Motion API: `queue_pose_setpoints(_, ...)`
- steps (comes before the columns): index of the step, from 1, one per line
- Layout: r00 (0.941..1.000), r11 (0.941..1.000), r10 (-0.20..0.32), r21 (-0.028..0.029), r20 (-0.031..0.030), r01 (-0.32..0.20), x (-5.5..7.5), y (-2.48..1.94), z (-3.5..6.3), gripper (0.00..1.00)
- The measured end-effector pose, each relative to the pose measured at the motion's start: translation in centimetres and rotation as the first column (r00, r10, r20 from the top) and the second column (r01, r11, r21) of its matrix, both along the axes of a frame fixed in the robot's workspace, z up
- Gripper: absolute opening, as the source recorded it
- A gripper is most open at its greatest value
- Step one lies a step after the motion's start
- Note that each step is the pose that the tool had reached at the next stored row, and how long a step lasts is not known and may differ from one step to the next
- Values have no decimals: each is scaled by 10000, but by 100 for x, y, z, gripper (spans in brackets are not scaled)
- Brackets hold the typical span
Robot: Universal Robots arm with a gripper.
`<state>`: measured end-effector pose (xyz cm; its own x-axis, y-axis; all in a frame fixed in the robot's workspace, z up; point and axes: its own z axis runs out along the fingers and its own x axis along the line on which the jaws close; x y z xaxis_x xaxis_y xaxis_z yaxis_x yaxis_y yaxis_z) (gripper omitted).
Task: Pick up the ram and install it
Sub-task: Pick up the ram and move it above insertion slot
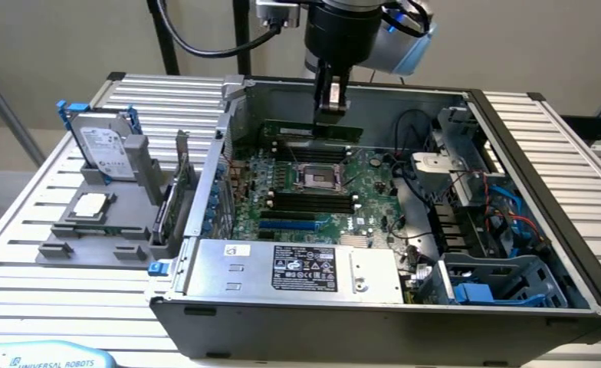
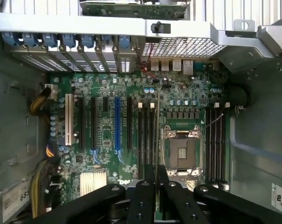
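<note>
Transfer stage: your gripper (image 1: 331,110) has its jaws nearly closed on the ram (image 1: 312,131), holding it level and on edge above the motherboard (image 1: 377,180) inside the case (image 1: 434,326), not yet seated. In my judgement, seating requires you to align its lower edge squarely over an empty memory slot (image 2: 146,135).
</note>
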<state>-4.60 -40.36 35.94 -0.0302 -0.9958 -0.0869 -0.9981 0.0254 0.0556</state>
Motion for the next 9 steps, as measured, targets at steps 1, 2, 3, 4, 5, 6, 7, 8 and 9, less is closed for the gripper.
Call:
queue_pose_setpoints(1,10000,10000,0,-8,2,0,14,36,-14,14)
queue_pose_setpoints(2,10000,10000,1,-18,5,-1,27,68,-28,14)
queue_pose_setpoints(3,10000,10000,2,-35,9,-2,40,93,-40,14)
queue_pose_setpoints(4,10000,10000,4,-62,15,-4,52,115,-52,14)
queue_pose_setpoints(5,10000,10000,5,-87,21,-5,62,133,-62,14)
queue_pose_setpoints(6,10000,9999,7,-103,30,-7,74,144,-76,14)
queue_pose_setpoints(7,10000,9999,6,-109,37,-6,85,147,-92,14)
queue_pose_setpoints(8,10000,9999,7,-109,42,-6,92,147,-104,14)
queue_pose_setpoints(9,10000,9999,7,-110,41,-6,93,147,-107,14)
